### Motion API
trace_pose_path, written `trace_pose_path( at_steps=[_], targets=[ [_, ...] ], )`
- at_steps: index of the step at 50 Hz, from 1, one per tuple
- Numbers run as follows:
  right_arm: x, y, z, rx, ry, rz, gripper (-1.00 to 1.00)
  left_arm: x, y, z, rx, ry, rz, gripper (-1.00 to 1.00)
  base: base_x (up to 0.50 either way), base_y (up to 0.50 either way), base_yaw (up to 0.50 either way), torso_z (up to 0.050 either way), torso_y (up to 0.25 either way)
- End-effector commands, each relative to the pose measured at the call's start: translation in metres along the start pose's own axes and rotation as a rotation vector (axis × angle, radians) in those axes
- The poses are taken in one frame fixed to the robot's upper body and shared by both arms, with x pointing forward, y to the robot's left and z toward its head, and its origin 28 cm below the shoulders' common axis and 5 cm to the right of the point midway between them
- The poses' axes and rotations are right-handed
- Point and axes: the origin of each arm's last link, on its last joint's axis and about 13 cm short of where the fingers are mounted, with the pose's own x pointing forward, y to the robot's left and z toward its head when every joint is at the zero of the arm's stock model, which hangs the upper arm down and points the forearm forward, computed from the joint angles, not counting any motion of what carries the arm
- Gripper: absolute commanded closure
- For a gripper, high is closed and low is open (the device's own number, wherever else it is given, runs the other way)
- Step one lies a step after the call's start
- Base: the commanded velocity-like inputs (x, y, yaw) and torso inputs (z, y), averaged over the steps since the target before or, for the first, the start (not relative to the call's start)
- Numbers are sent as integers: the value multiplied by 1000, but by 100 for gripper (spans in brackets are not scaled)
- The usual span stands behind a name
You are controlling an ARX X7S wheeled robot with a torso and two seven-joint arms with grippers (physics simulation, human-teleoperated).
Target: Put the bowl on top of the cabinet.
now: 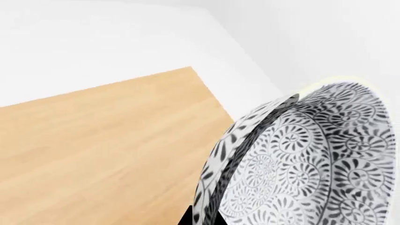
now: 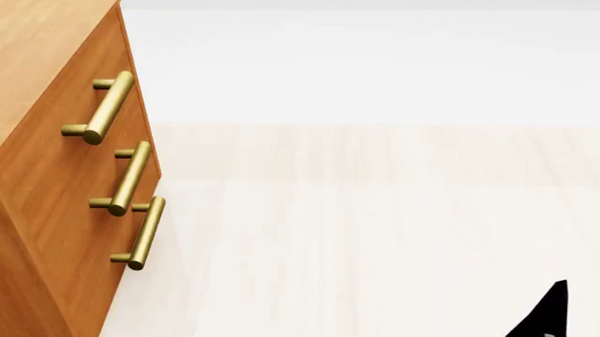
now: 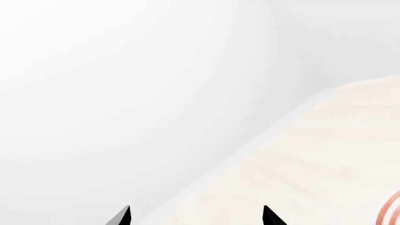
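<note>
The patterned bowl [image 1: 300, 159] fills one side of the left wrist view, tilted up on its edge with the floral inside facing the camera; it sits so close to that camera that it seems carried by the left arm, and the left gripper's dark fingertips show at the bottom edge, close together at the bowl's rim. Beneath and beside the bowl lies the lighter wood top of the cabinet [image 1: 106, 145]; the bowl looks to hang over that top rather than rest on it, which would suit a setting-down, but contact is hidden. From the head view the cabinet [image 2: 56, 189] stands at the left with its three brass bar handles [image 2: 108, 107] stacked down the drawer fronts; neither bowl nor left arm shows there. The right gripper [image 3: 195, 216] shows two dark fingertips [image 3: 270, 216] well apart, so its jaws are spread and empty; it idles over a pale surface where a red-ringed plate's rim [image 3: 390, 211] just peeps in.
</note>
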Motion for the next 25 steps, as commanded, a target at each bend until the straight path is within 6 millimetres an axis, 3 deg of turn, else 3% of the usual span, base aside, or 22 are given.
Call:
trace_pose_path(
  at_steps=[1, 25],
  targets=[
    [0, 0, -1, -3, 4, -1, -100, 4, 5, 4, -39, 51, 59, 100, 0, 0, 0, 0, 0],
    [3, 1, -3, -9, 11, -1, -100, 20, 15, 1, -50, 51, 84, 100, 0, 0, 0, 0, 0]
  ],
)
